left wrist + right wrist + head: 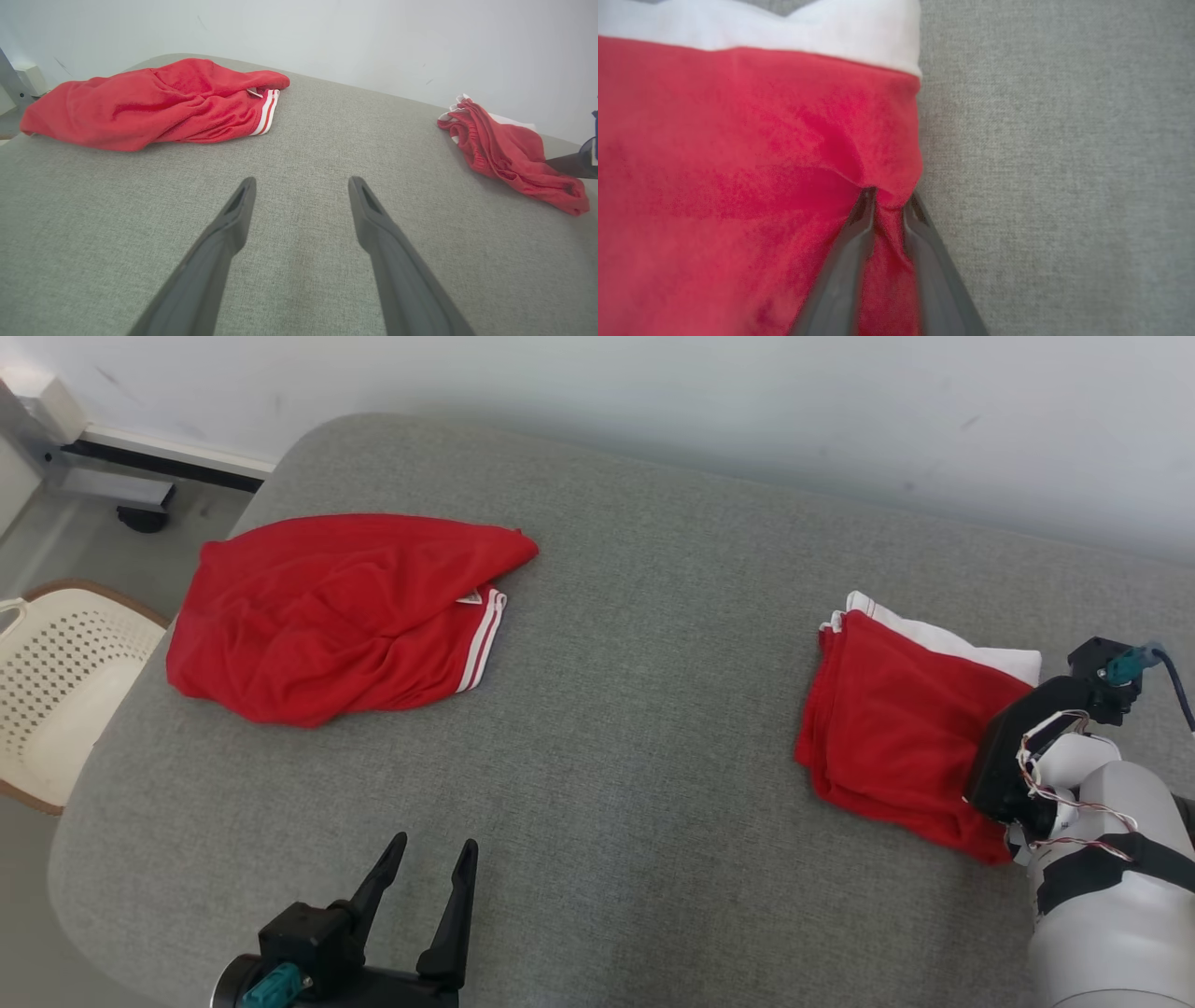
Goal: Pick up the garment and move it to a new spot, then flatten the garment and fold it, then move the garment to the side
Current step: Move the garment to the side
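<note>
One pinch | right wrist view: right claw (891, 198) grips folded garment (738, 154)

A grey fabric cushion (635, 709) carries a rumpled red garment (336, 616) at ten o'clock and a folded red garment (887, 728) at three o'clock.

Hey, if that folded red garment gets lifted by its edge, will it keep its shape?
Probably not: the folded red garment puckers softly where the right gripper pinches it, so it would likely droop. Its loose stacked layers may slide apart.
</note>
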